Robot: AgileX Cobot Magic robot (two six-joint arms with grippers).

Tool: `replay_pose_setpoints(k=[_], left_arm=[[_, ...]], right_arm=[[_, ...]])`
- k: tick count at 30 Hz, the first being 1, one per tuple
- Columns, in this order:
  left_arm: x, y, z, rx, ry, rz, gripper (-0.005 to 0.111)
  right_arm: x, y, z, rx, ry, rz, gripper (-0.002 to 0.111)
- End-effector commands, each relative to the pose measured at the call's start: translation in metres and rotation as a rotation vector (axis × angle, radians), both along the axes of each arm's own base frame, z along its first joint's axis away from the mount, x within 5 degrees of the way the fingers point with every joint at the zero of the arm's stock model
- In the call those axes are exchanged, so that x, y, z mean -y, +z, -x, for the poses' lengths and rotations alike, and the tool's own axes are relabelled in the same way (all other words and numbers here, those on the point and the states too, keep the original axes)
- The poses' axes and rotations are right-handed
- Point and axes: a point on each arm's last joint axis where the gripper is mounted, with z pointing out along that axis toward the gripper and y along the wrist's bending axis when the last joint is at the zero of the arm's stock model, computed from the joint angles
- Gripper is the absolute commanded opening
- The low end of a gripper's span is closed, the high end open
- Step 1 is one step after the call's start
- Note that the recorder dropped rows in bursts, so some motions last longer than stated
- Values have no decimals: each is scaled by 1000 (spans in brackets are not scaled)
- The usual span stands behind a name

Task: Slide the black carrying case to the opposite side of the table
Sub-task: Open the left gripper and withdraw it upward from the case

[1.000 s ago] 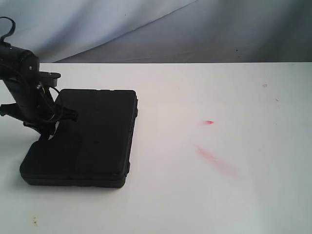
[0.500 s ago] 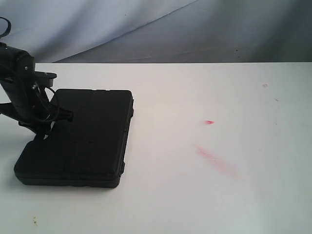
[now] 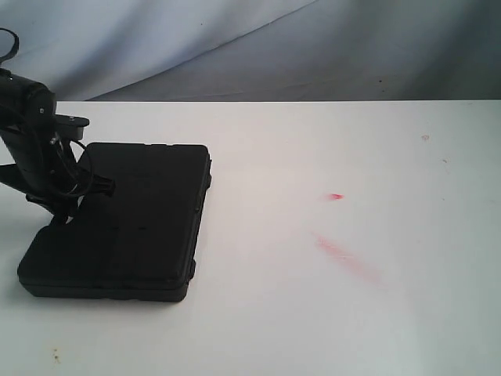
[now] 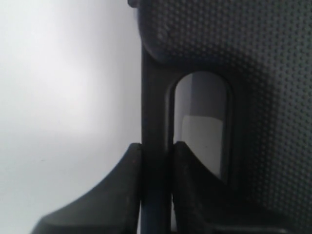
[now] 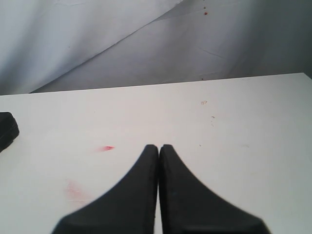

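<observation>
The black case (image 3: pixel 133 223) lies flat toward nine o'clock on the white table (image 3: pixel 329 313), its handle (image 4: pixel 156 97) pinched by the left gripper (image 4: pixel 156 148), with red smears (image 3: pixel 344 254) at its three o'clock, while the right gripper (image 5: pixel 159 148) hangs over the table, fingers pressed together.

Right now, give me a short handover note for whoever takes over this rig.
Left gripper: shut on the handle of the case.
Right gripper: shut, empty, above the table.
Case: flat on the table, far left in the exterior view.
Done: handle gripped, case dragged leftward over the last second.
Left: finish the slide if more travel is needed, then let go.
</observation>
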Motion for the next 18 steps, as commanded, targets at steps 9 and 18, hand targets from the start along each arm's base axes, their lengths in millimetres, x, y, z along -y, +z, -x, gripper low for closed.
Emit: replay_pose_setpoints(k=[9, 18], left_arm=[[-7, -1, 4, -22, 31, -40, 0], [-8, -1, 3, -20, 30, -46, 0]], right_arm=[[0, -1, 0, 1, -4, -8, 0], [0, -1, 0, 1, -4, -8, 0]])
